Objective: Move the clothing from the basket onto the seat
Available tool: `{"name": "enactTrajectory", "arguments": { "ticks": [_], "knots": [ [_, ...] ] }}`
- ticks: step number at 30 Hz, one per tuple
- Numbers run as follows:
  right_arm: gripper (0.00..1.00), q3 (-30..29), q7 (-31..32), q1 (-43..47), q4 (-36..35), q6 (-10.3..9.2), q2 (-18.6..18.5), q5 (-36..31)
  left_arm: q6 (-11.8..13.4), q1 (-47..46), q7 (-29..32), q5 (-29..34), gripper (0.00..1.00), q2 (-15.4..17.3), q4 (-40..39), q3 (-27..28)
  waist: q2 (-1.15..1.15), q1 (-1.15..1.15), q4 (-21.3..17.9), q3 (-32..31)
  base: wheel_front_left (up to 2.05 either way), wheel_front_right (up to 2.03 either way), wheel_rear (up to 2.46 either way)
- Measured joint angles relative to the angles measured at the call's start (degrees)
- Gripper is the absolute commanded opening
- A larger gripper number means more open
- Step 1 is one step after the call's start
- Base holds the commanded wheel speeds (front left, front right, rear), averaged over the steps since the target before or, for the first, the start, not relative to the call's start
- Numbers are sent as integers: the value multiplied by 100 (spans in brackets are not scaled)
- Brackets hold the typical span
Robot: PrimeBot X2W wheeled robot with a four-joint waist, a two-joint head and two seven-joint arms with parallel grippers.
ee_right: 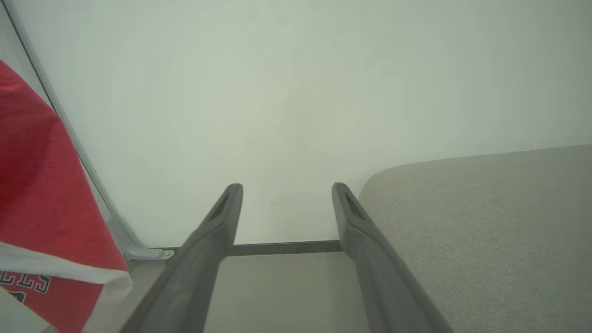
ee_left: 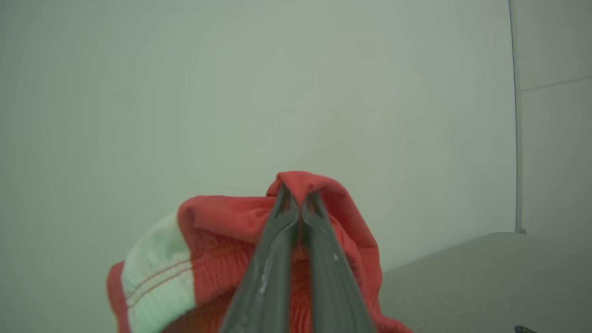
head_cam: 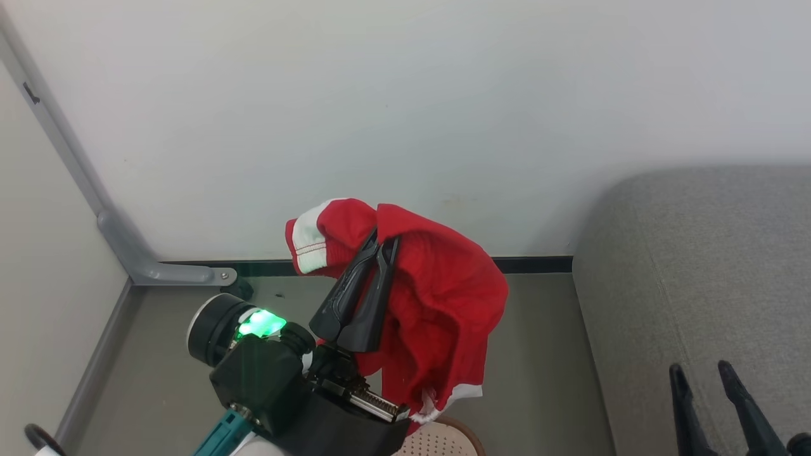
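The left claw [head_cam: 384,240] is clamped on a soft bright red garment with white panels [head_cam: 443,297]. It holds the garment in the air before the pale wall [head_cam: 405,95], above the oval cream perforated plastic basket [head_cam: 434,443], whose edge peeks in just below the cloth. The right claw [head_cam: 699,367] stands spread apart and empty by the large grey fabric seat [head_cam: 697,253], which lies to the right of the hanging garment and apart from it.

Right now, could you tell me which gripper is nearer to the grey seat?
Right. The right gripper hangs open at the edge of the seat; the left gripper, shut on the clothing, is well off to its left.
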Motion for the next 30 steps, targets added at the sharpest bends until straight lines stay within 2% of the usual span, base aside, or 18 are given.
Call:
{"name": "enactTrajectory", "arguments": {
  "ticks": [9, 15, 20, 27, 30],
  "knots": [
    [100, 414, 111, -609, 147, 624, -176, 5, -58, -6, 29, 0, 0, -51, -64, -143, 0, 0, 139, 35, 0, 0, 0],
    [100, 751, 261, -1148, 291, 1110, -280, 51, -62, -16, 29, -1, 0, -58, -55, -166, 0, 0, 260, 50, 0, 0, 0],
    [100, 1138, 414, -1442, 367, 1236, -371, 133, -103, -26, 27, -1, 0, -68, -58, -192, 0, 0, 348, 56, 0, 0, 0],
    [100, 1816, 658, -1882, 501, 1241, -549, 398, -104, -27, 27, -1, 0, -63, -78, -200, 0, 0, 422, 73, 0, 0, 0],
    [100, 2392, 712, -2121, 397, 1240, -825, 615, -137, -31, 27, 0, 0, -59, -127, -229, 0, 0, 447, 82, 0, 0, 0]
  ]
}}
